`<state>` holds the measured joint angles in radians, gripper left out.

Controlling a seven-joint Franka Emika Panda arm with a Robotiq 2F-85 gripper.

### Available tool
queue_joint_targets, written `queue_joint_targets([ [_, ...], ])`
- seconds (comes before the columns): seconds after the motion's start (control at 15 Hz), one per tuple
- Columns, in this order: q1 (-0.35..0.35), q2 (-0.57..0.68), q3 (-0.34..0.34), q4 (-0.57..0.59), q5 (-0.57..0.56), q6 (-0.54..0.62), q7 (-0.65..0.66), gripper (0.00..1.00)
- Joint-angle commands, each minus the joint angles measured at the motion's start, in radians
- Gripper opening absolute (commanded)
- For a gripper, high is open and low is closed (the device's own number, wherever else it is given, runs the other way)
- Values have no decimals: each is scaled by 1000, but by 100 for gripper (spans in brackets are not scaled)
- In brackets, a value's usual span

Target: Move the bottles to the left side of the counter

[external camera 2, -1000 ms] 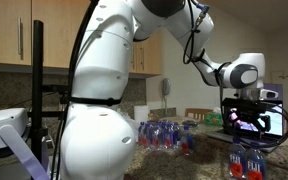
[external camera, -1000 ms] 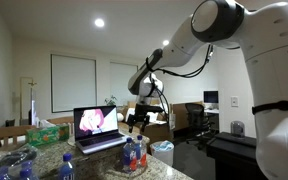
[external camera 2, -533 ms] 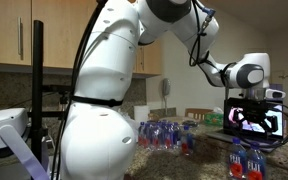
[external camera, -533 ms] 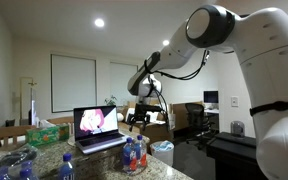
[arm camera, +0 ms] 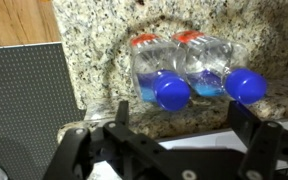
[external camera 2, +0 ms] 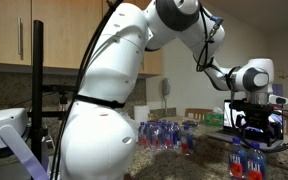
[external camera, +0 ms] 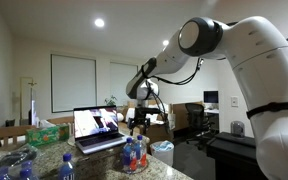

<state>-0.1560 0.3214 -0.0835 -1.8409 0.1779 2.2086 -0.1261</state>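
Note:
Two clear water bottles with blue caps and red labels [arm camera: 189, 70] stand side by side on the speckled granite counter [arm camera: 94, 40], seen from above in the wrist view. My gripper [arm camera: 179, 135] hangs over them, open and empty, its fingers above the caps. In both exterior views the gripper [external camera: 137, 125] [external camera 2: 252, 135] hovers just above these bottles [external camera: 134, 155] [external camera 2: 246, 163]. More bottles lie at the counter's other end [external camera: 19, 165] and in a group [external camera 2: 164, 135].
An open laptop [external camera: 96, 128] stands on the counter just beside the two bottles; its pale edge shows in the wrist view [arm camera: 24, 95]. A green tissue box [external camera: 46, 132] sits behind. A loose blue-capped bottle [external camera: 67, 166] stands in front.
The arm's upper links have swung, and the gripper has come down slightly toward the two bottles. The bottles have not moved.

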Motion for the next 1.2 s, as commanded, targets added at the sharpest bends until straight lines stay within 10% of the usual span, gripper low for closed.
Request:
queue_joint_targets([
  [0.0, 7, 28, -8, 43, -36, -57, 51, 100],
  [0.8, 26, 65, -13, 108, -104, -138, 101, 13],
  [1.13, 28, 62, -20, 119, -132, -151, 129, 14],
])
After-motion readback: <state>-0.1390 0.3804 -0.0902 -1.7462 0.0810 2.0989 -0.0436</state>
